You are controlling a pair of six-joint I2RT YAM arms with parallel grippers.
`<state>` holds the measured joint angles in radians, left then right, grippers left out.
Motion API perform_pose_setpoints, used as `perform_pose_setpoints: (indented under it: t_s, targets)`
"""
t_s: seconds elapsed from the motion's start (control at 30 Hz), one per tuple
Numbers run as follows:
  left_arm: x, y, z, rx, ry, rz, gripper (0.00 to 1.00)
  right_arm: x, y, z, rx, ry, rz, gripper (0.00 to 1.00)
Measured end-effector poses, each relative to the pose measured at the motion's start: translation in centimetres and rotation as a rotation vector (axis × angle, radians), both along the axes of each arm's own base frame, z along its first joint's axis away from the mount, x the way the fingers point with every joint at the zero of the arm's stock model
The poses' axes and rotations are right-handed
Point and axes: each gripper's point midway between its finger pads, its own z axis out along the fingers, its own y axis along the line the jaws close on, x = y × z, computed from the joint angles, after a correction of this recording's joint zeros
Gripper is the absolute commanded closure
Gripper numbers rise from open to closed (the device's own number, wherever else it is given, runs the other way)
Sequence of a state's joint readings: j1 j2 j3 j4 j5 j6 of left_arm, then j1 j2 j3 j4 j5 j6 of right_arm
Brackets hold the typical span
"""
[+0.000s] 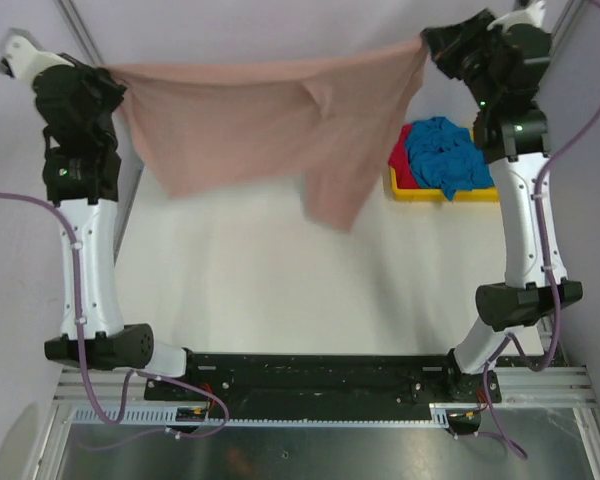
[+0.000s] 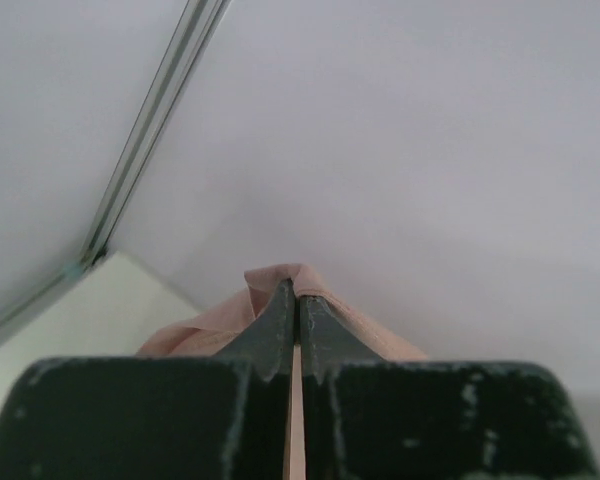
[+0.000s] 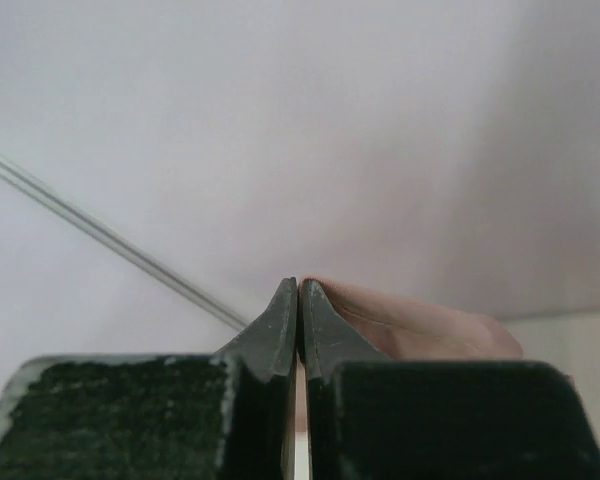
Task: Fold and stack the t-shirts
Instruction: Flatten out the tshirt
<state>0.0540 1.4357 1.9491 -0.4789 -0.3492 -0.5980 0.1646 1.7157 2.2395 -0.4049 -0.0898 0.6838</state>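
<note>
A dusty pink t-shirt [image 1: 250, 125] hangs stretched in the air between both arms, high over the far half of the table, its lower right part drooping lowest. My left gripper [image 1: 108, 72] is shut on its left corner; pink cloth [image 2: 280, 275] bunches over the closed tips of that gripper [image 2: 297, 290]. At the top right, my right gripper [image 1: 427, 42] is shut on the other corner, with cloth [image 3: 420, 325] spilling from its tips [image 3: 297, 287]. A bright blue t-shirt [image 1: 448, 155] lies crumpled on a red one [image 1: 400, 160] in the tray.
A yellow plastic tray [image 1: 435, 194] stands at the right side of the white table [image 1: 280, 280], just left of the right arm. Light walls and a metal frame rail [image 2: 145, 130] close in the back and sides.
</note>
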Motion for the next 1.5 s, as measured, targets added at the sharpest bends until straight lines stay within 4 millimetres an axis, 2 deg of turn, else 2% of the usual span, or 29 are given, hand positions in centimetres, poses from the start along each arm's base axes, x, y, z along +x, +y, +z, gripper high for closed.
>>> perform_pose_setpoints:
  t_s: [0.03,0.1,0.17,0.23,0.3,0.33,0.4,0.43,0.47,0.5,0.53,0.57,0.6,0.67,0.7,0.77,0.83,0.9,1.03,1.13,1.2,1.3,1.5]
  targets:
    - [-0.7,-0.1,1.9,0.013,-0.045,-0.009,1.00,-0.8,-0.5,2.0,0.016,-0.053,-0.004,1.00]
    - [-2.5,-0.3,4.7,0.037,-0.118,-0.017,1.00,-2.3,-1.3,4.6,0.041,-0.124,-0.011,1.00]
    - [-4.6,-0.5,5.8,0.056,-0.155,-0.021,1.00,-4.0,-1.9,5.6,0.059,-0.160,-0.006,1.00]
    - [-6.4,-0.6,5.1,0.067,-0.154,-0.022,1.00,-5.1,-2.0,4.5,0.066,-0.141,0.003,1.00]
    - [-7.3,-0.6,2.5,0.070,-0.112,-0.024,1.00,-5.7,-1.7,1.1,0.070,-0.086,0.027,1.00]
    - [-7.5,-0.6,0.4,0.071,-0.077,-0.023,1.00,-5.8,-1.4,-1.7,0.068,-0.029,0.040,1.00]
    - [-8.1,-0.5,-5.3,0.063,0.031,-0.021,1.00,-5.7,-0.7,-8.7,0.055,0.121,0.063,1.00]
    - [-8.2,-0.4,-8.7,0.058,0.097,-0.016,1.00,-5.5,-0.4,-11.9,0.048,0.193,0.071,1.00]
    - [-8.4,-0.3,-12.9,0.052,0.182,-0.012,0.97,-5.4,0.1,-16.8,0.033,0.302,0.081,1.00]
    - [-8.7,-0.3,-15.9,0.047,0.243,-0.012,0.94,-5.5,0.4,-20.5,0.020,0.388,0.085,1.00]
    - [-9.1,-0.3,-20.0,0.039,0.328,-0.012,0.92,-5.9,0.7,-24.8,-0.001,0.489,0.090,0.99]
    - [-9.6,-0.3,-24.4,0.027,0.424,-0.013,0.83,-6.6,0.9,-29.0,-0.022,0.593,0.097,0.95]
    - [-10.3,-0.4,-28.7,0.012,0.522,-0.016,0.70,-7.6,1.0,-33.6,-0.050,0.711,0.102,0.85]
    - [-12.9,-0.7,-36.2,-0.025,0.706,-0.020,0.50,-9.4,1.1,-39.3,-0.092,0.867,0.116,0.66]
    - [-14.3,-0.8,-39.1,-0.046,0.780,-0.018,0.41,-10.4,1.1,-41.7,-0.114,0.935,0.123,0.56]
    - [-16.4,-1.0,-42.7,-0.086,0.874,-0.013,0.33,-11.9,0.8,-44.6,-0.150,1.025,0.125,0.43]
    - [-18.0,-1.0,-44.7,-0.128,0.922,-0.002,0.31,-13.0,0.3,-45.9,-0.191,1.068,0.121,0.36]
    - [-18.5,-1.0,-44.9,-0.150,0.917,0.010,0.31,-13.3,0.0,-45.8,-0.220,1.063,0.111,0.34]
    - [-18.5,-0.8,-43.9,-0.177,0.861,0.033,0.36,-13.6,-0.2,-43.7,-0.263,0.994,0.086,0.35]
    - [-18.8,-0.7,-43.8,-0.206,0.849,0.060,0.40,-14.9,1.3,-41.8,-0.305,0.922,0.105,0.40]
    - [-19.1,-0.4,-43.9,-0.229,0.852,0.089,0.43,-16.4,2.5,-41.5,-0.335,0.894,0.135,0.43]
    - [-19.6,0.2,-44.1,-0.253,0.857,0.135,0.45,-18.9,3.2,-42.9,-0.369,0.906,0.172,0.46]
    - [-20.8,1.8,-44.8,-0.304,0.881,0.241,0.47,-22.5,2.2,-47.5,-0.395,1.015,0.182,0.47]
